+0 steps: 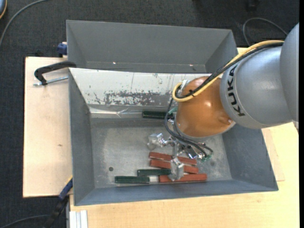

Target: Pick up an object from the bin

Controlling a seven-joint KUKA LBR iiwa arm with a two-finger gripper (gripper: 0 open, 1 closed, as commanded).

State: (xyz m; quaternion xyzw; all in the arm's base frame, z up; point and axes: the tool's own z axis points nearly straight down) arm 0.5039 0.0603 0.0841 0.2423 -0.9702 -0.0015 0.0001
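My gripper [167, 154] hangs under the orange cover, low over the bin's floor right of the middle. Its fingers stand open, one fingertip [156, 139] toward the back and the other [176, 168] toward the front. Between them lie two short red-brown bars, the upper [159, 156] and the lower [164, 164], side by side on the floor. A third red-brown bar [189, 177] lies just in front of the near fingertip. I cannot tell whether the fingertips touch the bars.
A dark green bar [134, 178] lies along the front wall, left of the red ones. Another dark green bar [154, 114] rests at the foot of the back wall. The arm covers the bin's right side.
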